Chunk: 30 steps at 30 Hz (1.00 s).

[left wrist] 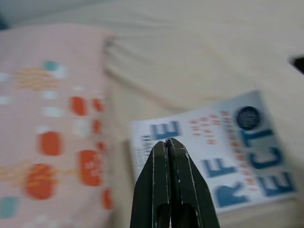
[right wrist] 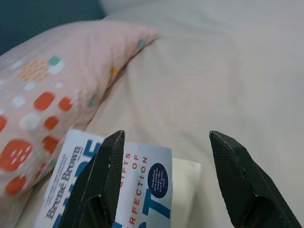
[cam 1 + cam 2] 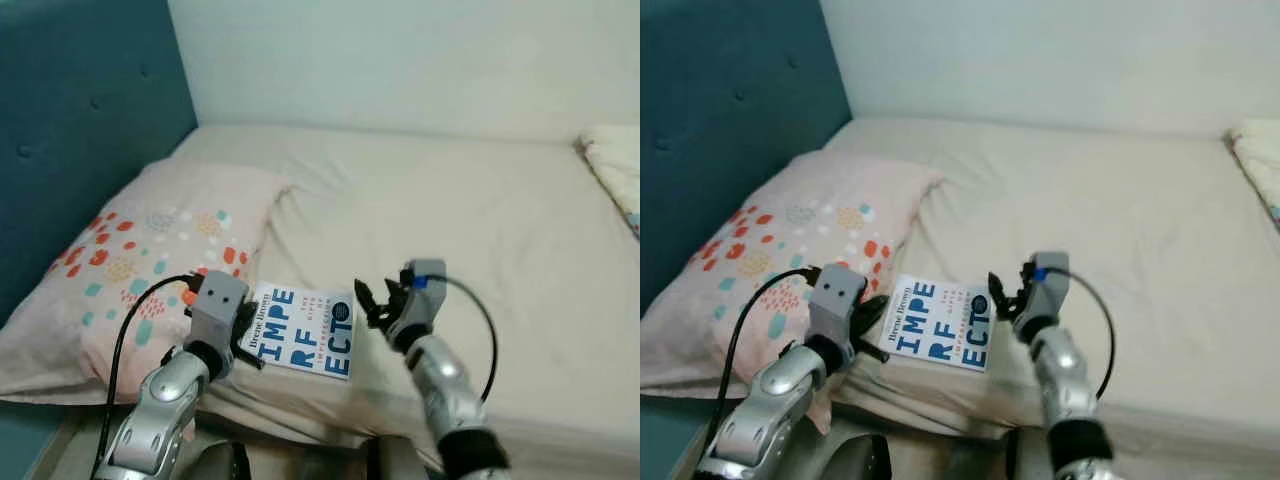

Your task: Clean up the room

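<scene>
**Both arms draw back from the book at the bed's near edge**

A bed with a cream sheet sits against a pale wall, with a teal padded headboard to the robot's left. A pale pink pillow with red, teal and white blotches lies by the headboard, and a white paperback with big blue letters on its cover rests flat on the sheet just beside the pillow, close to the bed's near edge.

The left gripper hangs over the book's pillow-side edge with its two black fingers pressed together and nothing between them; whether the tips touch the cover is hard to tell, as the left wrist view is blurred. The right gripper stands at the book's other side, fingers spread wide and empty — the far corner of the cover shows between them in the right wrist view.

The step in hand looks like moving the arms away, with the book left lying on the bed. Next, the right gripper likely moves up and away from the book, empty.
</scene>
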Motion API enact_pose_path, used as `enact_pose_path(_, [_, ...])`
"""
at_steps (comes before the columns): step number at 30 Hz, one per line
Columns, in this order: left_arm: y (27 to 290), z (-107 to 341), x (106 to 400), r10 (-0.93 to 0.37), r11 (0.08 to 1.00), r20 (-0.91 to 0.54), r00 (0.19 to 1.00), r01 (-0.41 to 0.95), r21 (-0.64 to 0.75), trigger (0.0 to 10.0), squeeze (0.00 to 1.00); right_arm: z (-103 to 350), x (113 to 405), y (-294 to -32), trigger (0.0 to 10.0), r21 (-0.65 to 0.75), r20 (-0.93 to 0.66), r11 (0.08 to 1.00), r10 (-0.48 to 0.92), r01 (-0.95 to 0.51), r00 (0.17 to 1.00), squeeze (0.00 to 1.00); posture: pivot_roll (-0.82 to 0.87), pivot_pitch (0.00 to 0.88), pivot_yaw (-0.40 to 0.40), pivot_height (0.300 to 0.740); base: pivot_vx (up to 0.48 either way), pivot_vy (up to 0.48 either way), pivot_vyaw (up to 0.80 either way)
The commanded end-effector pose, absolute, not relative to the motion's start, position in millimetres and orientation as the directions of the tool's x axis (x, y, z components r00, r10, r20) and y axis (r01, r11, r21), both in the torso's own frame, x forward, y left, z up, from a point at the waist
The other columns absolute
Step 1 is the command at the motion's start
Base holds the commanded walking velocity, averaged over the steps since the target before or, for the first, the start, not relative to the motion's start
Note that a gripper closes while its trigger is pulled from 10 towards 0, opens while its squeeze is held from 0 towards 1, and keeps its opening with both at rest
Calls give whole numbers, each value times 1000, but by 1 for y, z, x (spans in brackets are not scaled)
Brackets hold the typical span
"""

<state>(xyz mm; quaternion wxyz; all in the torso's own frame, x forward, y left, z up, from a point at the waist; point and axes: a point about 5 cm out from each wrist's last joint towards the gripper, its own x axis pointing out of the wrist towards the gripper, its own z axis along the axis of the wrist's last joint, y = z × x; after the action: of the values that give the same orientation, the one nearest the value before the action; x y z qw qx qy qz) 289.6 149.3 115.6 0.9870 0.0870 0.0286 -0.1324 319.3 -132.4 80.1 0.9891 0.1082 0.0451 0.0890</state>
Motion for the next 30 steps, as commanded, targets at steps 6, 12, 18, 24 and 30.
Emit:
enact_pose_path(6, [149, 105, 298, -185, 969, -117, 976, 201, 143, 10000, 0, 71, 304, -125, 10000, 159, -67, 977, 152, -140, 986, 0, -38, 14, 11, 646, 0, 0, 0])
enact_pose_path(12, [150, 103, 300, -172, 975, -122, 977, 187, 120, 10000, 0, 77, 300, -121, 10000, 98, -40, 983, 158, -153, 987, 0, -52, 11, 13, 666, 0, 0, 0])
enact_pose_path(18, [148, 105, 305, -149, 981, -89, 985, 158, 111, 10000, 0, 83, 294, -126, 10000, 112, -38, 991, 77, -72, 996, 0, -64, 8, 5, 696, 0, 0, 0])
enact_pose_path(24, [145, 109, 308, -151, 984, -75, 986, 157, 80, 10000, 0, 85, 291, -128, 10000, 103, -28, 993, 69, -66, 997, 0, -69, 8, -2, 721, 0, 0, 0])
enact_pose_path(30, [146, 113, 310, -148, 983, -29, 988, 151, 107, 10000, 0, 88, 289, -129, 10000, 96, -33, 993, 69, -65, 997, 0, -64, 4, -3, 740, 0, 0, 0])
